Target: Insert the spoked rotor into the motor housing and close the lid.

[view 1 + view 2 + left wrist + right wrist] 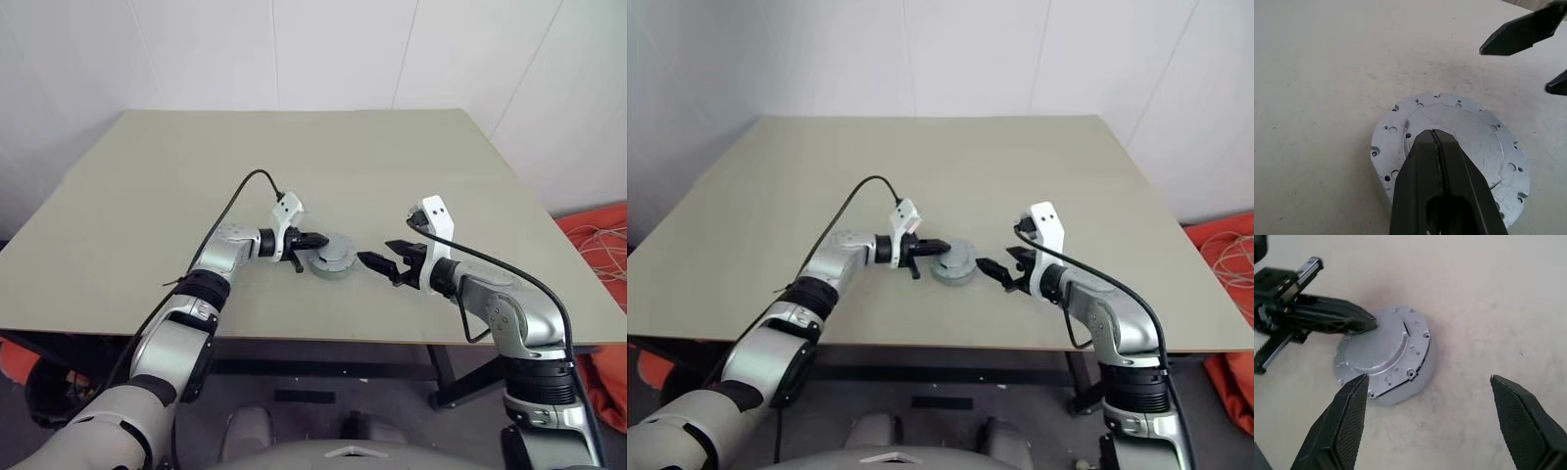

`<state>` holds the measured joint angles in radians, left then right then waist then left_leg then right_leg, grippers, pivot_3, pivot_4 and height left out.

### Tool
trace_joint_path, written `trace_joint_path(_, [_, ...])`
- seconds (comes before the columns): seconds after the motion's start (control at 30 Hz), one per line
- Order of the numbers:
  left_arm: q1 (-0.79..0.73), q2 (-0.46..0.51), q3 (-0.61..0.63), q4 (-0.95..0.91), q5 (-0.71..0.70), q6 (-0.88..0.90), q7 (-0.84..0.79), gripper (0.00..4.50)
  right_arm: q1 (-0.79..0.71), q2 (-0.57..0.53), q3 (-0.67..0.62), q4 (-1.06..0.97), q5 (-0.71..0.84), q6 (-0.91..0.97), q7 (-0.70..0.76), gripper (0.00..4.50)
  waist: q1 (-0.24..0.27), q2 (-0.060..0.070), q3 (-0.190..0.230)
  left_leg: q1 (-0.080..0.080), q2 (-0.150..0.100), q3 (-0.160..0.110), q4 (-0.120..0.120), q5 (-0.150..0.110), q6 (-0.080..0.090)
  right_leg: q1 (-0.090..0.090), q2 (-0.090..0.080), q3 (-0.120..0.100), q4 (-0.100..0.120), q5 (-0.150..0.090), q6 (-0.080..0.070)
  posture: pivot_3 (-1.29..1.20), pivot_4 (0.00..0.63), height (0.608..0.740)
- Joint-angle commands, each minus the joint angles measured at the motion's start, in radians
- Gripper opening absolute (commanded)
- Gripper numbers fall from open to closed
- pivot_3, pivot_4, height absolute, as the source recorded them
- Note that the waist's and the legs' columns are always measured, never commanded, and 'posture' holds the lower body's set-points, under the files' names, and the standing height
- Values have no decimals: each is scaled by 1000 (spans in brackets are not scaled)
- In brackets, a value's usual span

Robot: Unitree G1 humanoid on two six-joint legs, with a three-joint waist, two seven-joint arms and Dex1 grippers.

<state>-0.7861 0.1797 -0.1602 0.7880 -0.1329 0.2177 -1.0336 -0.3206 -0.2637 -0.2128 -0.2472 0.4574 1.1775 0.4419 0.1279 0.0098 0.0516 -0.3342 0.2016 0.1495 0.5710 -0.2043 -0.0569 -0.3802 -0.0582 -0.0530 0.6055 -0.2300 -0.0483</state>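
**Inspector:** Where is the lid?

**Operator:** I see the lid (333, 257) lying flat on the motor housing, toward the table's near edge and roughly at mid-width. From my head camera it is a grey disc between the two hands.

**Inspector:** Left hand?

**Operator:** My left gripper (315, 240) sits at the lid's 9 o'clock, reaching over its edge. Its wrist camera shows the two black fingers (1449, 196) pressed together with only a seam between them, tips over the lid's top and nothing caught in them. Whether the tips touch the metal, I cannot tell.

**Inspector:** Right hand?

**Operator:** My right gripper (382, 257) is at the lid's 3 o'clock, near it but apart. Its wrist camera shows the fingers (1342, 426) spread wide and empty. That view also shows a dark seam around the lid's side, which the head camera does not resolve.
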Motion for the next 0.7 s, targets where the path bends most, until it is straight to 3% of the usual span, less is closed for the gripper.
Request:
trace_joint_path(0.03, [3, -3, -16, 22, 24, 6, -5, 0, -98, 132, -142, -8, 79, 202, -124, 4469, -1, 1, 0, 0, 0, 0, 0, 0, -1, 0, 0, 0, 0, 2, -3, 0, 0, 740])
trace_joint_path(0.23, [-2, -4, -15, 25, 25, 5, -6, 0, -227, 290, -347, 38, 72, 386, -240, 4469, 1, 2, 0, 1, -2, 0, -2, 1, -1, -3, -2, 0, 0, 3, -5, 0, 0, 740])
trace_joint_path(0.7, [-4, 0, -12, 24, 25, 7, -7, 0, -250, 312, -394, 55, 60, 436, -266, 4469, 2, 2, 0, 0, -4, 0, -8, 2, -4, -3, -4, 0, 0, -1, 2, 0, 0, 740])
